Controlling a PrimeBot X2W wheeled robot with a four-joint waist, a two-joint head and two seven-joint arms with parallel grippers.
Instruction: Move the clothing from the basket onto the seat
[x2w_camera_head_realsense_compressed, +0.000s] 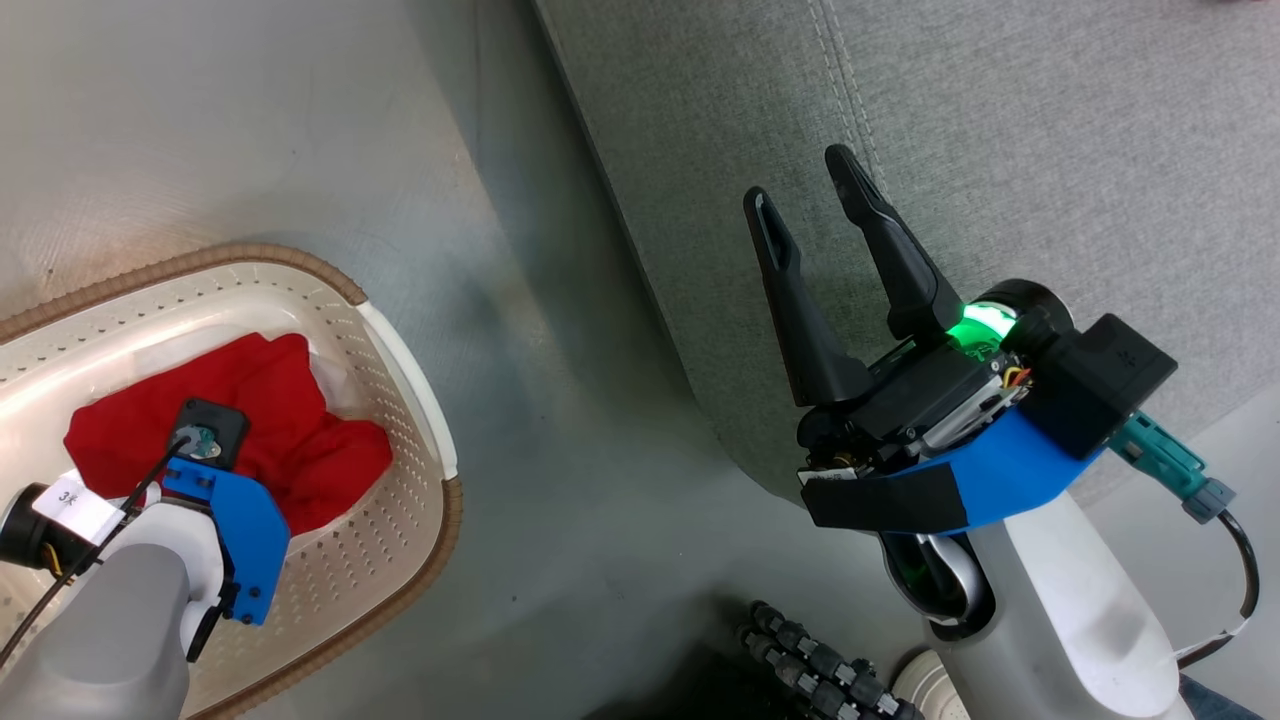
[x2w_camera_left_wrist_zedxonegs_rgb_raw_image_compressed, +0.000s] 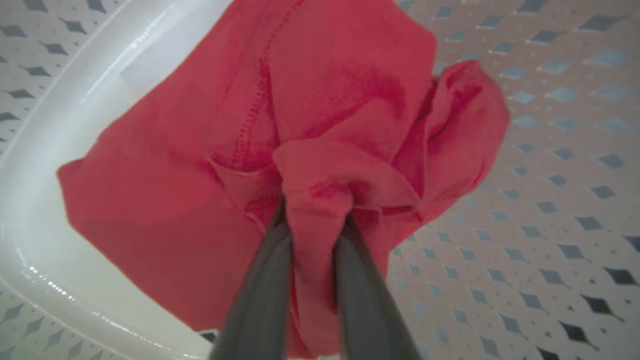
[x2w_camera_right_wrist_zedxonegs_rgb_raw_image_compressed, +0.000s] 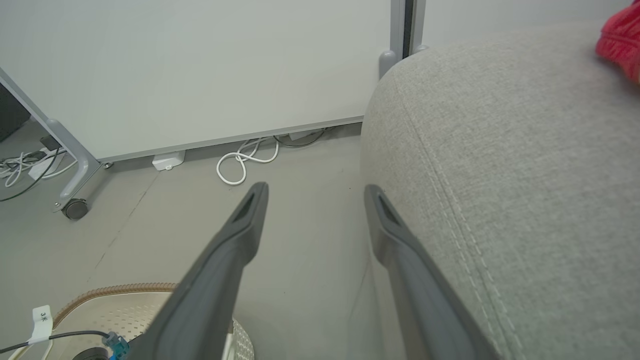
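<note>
A plain red piece of clothing (x2w_camera_head_realsense_compressed: 290, 420) lies crumpled in the cream basket (x2w_camera_head_realsense_compressed: 400, 330) with the brown rim, at the lower left of the head view. My left arm (x2w_camera_head_realsense_compressed: 230, 520) reaches down into the basket, hiding its own fingers there. In the left wrist view my left gripper (x2w_camera_left_wrist_zedxonegs_rgb_raw_image_compressed: 315, 212) pinches a raised fold of the red clothing (x2w_camera_left_wrist_zedxonegs_rgb_raw_image_compressed: 325, 100) over the perforated basket floor (x2w_camera_left_wrist_zedxonegs_rgb_raw_image_compressed: 550, 150). My right gripper (x2w_camera_head_realsense_compressed: 797, 175) hangs open and empty over the grey seat (x2w_camera_head_realsense_compressed: 1000, 150) near its edge. The right gripper (x2w_camera_right_wrist_zedxonegs_rgb_raw_image_compressed: 315, 190) points past the seat's rounded corner (x2w_camera_right_wrist_zedxonegs_rgb_raw_image_compressed: 500, 150); another red garment (x2w_camera_right_wrist_zedxonegs_rgb_raw_image_compressed: 622, 40) lies on the seat, off to the right in the right wrist view.
Bare grey floor (x2w_camera_head_realsense_compressed: 560, 400) separates basket and seat. In the right wrist view a white wall panel stands behind, with a coiled white cable (x2w_camera_right_wrist_zedxonegs_rgb_raw_image_compressed: 245, 160) at its foot and a castor (x2w_camera_right_wrist_zedxonegs_rgb_raw_image_compressed: 75, 207) on a metal leg at the left. The basket rim (x2w_camera_right_wrist_zedxonegs_rgb_raw_image_compressed: 120, 290) shows at the bottom.
</note>
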